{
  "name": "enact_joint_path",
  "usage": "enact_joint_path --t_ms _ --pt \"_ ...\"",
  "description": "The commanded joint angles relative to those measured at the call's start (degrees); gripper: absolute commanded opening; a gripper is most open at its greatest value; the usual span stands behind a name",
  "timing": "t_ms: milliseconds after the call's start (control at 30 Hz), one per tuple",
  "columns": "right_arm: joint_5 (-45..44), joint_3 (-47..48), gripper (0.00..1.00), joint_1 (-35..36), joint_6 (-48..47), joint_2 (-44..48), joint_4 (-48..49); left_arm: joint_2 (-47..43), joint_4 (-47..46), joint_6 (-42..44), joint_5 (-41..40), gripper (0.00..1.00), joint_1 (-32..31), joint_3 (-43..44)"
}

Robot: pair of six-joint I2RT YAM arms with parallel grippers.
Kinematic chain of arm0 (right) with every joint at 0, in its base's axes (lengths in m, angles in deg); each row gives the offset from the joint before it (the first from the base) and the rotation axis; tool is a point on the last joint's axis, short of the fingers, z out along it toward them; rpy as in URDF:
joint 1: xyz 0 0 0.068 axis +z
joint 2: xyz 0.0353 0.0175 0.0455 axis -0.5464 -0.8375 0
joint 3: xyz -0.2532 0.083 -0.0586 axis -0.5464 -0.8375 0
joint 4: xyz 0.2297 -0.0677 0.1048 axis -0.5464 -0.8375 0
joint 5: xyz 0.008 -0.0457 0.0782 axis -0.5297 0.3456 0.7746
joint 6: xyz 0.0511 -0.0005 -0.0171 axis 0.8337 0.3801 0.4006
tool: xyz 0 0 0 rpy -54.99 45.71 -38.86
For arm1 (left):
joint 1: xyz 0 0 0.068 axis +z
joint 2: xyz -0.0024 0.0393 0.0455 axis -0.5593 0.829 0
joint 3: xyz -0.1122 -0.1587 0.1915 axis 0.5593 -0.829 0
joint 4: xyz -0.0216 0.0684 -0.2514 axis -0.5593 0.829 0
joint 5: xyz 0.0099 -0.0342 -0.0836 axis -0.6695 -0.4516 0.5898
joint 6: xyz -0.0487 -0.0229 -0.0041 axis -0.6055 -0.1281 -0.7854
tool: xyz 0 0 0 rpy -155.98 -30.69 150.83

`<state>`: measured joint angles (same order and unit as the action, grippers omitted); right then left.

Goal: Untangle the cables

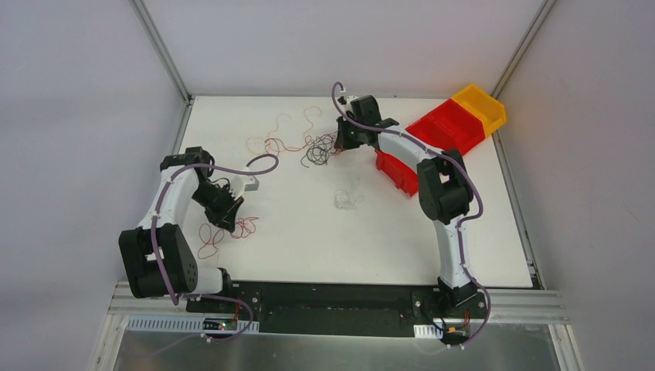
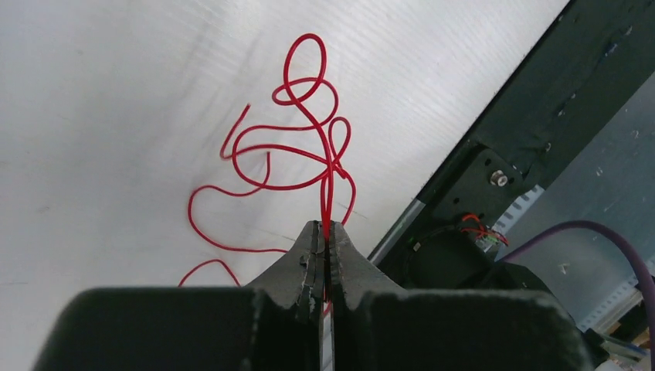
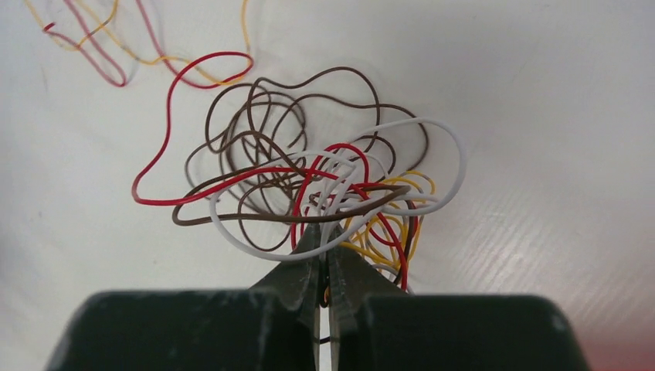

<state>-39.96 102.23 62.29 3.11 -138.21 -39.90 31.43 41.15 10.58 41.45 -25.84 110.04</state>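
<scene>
A tangle of thin cables (image 3: 317,189) in brown, white, red and yellow lies at the far middle of the table (image 1: 318,148). My right gripper (image 3: 325,232) is shut on strands of that tangle; in the top view it (image 1: 340,143) sits at the tangle's right side. A separate red cable (image 2: 297,147) lies in curly loops at the near left (image 1: 224,232). My left gripper (image 2: 326,226) is shut on that red cable, and in the top view it (image 1: 229,220) is just above the loops. Loose red and yellow strands (image 1: 282,135) trail left of the tangle.
A red bin (image 1: 432,139) and a yellow bin (image 1: 480,107) stand at the far right, close behind the right arm. A small clear wire coil (image 1: 345,199) lies mid-table. A black rail (image 1: 332,297) runs along the near table edge.
</scene>
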Motion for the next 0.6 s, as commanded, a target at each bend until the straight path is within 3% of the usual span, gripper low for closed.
enact_joint_path --t_ms 0,33,67,133,167,200,267,433,567 --pt "12.65 0.55 0.05 1.99 0.96 3.22 -1.51 1.64 -4.89 -4.9 6.74 0.0 0.29 4.44" --pt "14.88 0.61 0.2 2.43 0.84 4.05 -2.55 2.92 -6.58 -9.57 8.67 0.0 0.35 6.05" --pt "16.04 0.68 0.41 2.53 0.7 5.01 -4.15 3.87 -8.88 -13.0 10.03 0.0 0.27 7.46" --pt "15.88 0.43 0.72 1.93 -0.82 7.86 -10.96 5.24 -12.33 -17.49 11.36 0.3 -0.46 9.59" --pt "15.61 -0.12 0.78 1.34 -3.28 9.51 -14.31 5.71 -13.16 -18.82 11.19 0.46 -1.36 10.66" --pt "15.4 -1.2 0.8 0.55 -4.93 11.26 -17.65 5.86 -13.86 -20.29 10.89 0.58 -2.26 11.4" --pt "15.32 -4.85 0.81 -1.25 -7.17 15.19 -22.27 5.48 -15.78 -22.87 11.21 0.69 -4.63 12.1" --pt "15.04 -15.2 0.79 -2.87 -12.16 21.63 -26.36 5.03 -23.0 -29.35 12.5 0.74 -13.6 11.84" --pt "14.82 -17.1 0.78 -2.25 -11.04 19.52 -23.67 8.03 -31.02 -38.15 13.32 0.74 -19.28 12.71"
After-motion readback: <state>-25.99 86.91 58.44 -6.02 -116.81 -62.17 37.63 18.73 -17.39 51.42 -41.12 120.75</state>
